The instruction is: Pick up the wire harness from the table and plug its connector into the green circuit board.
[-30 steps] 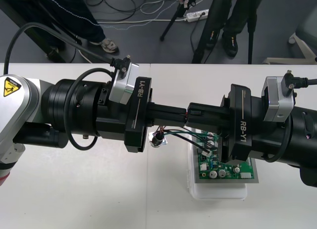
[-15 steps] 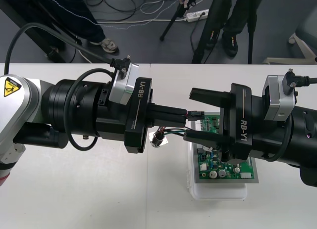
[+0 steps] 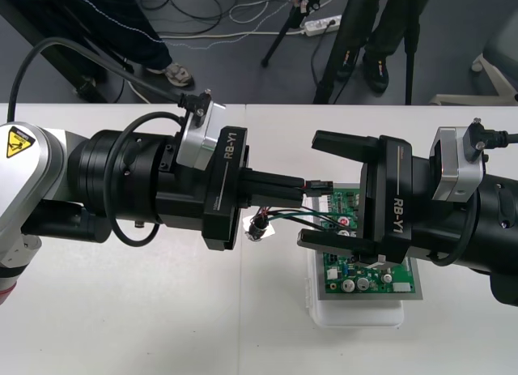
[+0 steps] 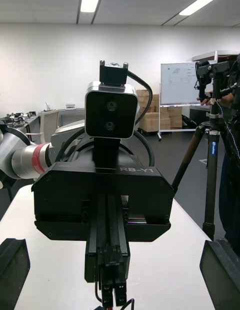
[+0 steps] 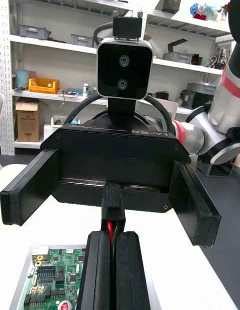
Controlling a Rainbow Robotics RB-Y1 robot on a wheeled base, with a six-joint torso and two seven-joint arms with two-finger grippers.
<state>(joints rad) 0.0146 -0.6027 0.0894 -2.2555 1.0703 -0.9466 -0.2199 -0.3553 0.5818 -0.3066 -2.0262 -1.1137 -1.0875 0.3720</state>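
Note:
My left gripper (image 3: 303,188) reaches in above the table and is shut on the harness's small black plug (image 3: 320,185), which sticks out of its fingertips. Thin red, black and green wires (image 3: 295,219) hang down from it to the round metal socket (image 3: 259,227), which is under the left wrist. In the left wrist view, the plug (image 5: 113,210) with its red wires sits between my shut fingers (image 5: 100,270). My right gripper (image 3: 310,189) faces it with fingers (image 4: 12,267) wide open on either side of the plug, touching nothing. The green circuit board (image 3: 364,271) lies below on its white base (image 3: 356,312).
The two grippers meet nose to nose over the board's far-left corner. The board (image 5: 50,285) shows beside my left fingers. Pale table (image 3: 146,310) spreads to the left and front. Dark floor with cables and tripod legs lies beyond the far edge.
The right gripper's fingers, a second ago shut on the plug in front of the left fingertips, have spread wide open. The left gripper still holds the plug, and neither arm has shifted much.

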